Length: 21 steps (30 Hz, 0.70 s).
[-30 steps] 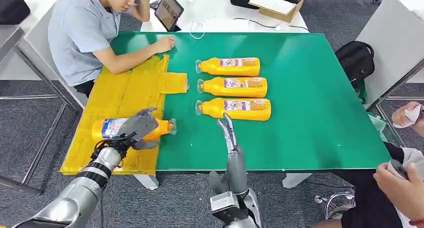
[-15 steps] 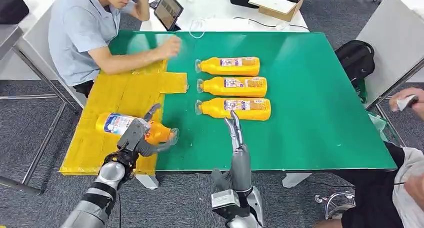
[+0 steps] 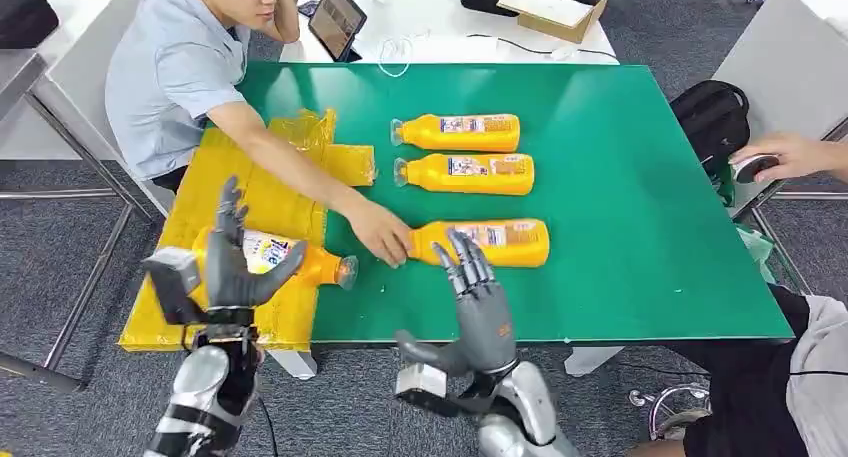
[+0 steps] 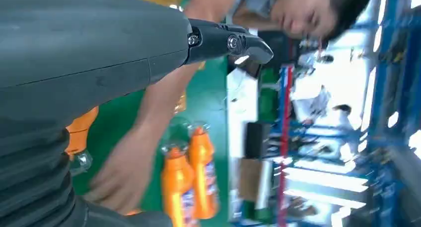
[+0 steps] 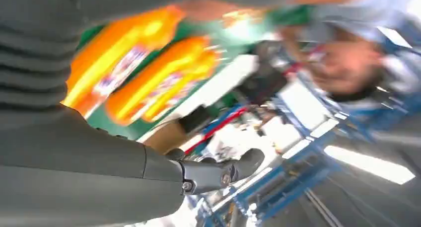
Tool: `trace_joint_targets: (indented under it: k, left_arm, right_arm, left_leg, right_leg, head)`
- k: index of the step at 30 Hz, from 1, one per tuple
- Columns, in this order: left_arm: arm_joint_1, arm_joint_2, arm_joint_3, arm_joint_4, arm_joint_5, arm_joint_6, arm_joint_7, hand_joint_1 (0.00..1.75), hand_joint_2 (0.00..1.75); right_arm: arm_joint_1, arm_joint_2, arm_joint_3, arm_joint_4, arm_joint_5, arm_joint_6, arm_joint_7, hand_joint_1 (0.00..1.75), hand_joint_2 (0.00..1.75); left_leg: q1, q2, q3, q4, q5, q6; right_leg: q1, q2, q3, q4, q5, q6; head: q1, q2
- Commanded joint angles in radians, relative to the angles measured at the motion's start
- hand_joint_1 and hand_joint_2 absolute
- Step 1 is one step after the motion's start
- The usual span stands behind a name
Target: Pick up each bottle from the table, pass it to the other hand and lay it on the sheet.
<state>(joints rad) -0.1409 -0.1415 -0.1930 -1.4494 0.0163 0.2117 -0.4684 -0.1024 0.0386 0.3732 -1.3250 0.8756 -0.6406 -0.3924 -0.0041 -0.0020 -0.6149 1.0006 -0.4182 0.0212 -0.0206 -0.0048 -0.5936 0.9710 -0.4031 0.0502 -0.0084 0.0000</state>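
Orange bottle (image 3: 265, 254) now lies on the yellow sheet (image 3: 250, 192), released; my left hand (image 3: 232, 262) has lifted off it, fingers spread. My right hand (image 3: 478, 299) hovers empty and spread while a person's hand (image 3: 382, 234) shifts the next bottle (image 3: 485, 242) on the desk (image 3: 620, 227).

Four orange plastic bottles with printed labels lie on their sides: one on the yellow plastic sheet (image 3: 250, 192) at the left edge of the green surface (image 3: 640, 207), namely the sheet bottle (image 3: 285, 259), and three on the bare green, the far bottle (image 3: 458, 133), the middle bottle (image 3: 468, 173) and the near bottle (image 3: 490, 242). There is one yellow sheet and one green surface. Two people sit by the surface, one at its far left corner and one at its right edge.
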Motion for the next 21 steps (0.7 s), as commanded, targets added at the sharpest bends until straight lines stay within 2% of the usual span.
trace_joint_targets:
  k: [1,8,21]
  left_arm:
    - [0.148,-0.008,0.032,-0.245,-0.018,0.057,0.001,0.0,1.75]
    - [0.127,-0.003,-0.004,-0.196,-0.194,0.183,0.032,0.0,1.75]
    - [0.093,0.006,-0.015,-0.154,-0.24,0.194,0.032,0.0,1.75]
  right_arm:
    - [-0.241,-0.146,-0.159,0.382,0.189,0.158,0.151,0.0,1.75]
    - [-0.305,-0.153,-0.172,0.524,0.223,0.237,0.195,0.0,1.75]
    - [-0.362,-0.121,-0.137,0.673,0.236,0.249,0.209,0.0,1.75]
  left_leg:
    - [0.001,0.005,0.005,0.001,-0.003,0.0]
    - [0.0,0.001,0.004,0.001,-0.002,-0.001]
    - [0.001,0.0,0.004,0.001,-0.001,-0.001]
  right_leg:
    - [0.001,0.005,0.005,-0.001,0.0,-0.001]
    - [0.001,0.001,0.004,-0.001,-0.001,-0.002]
    - [0.001,0.0,0.004,0.0,-0.001,-0.002]
  head:
    - [0.0,0.0]
    - [0.0,0.0]
    - [0.0,0.0]
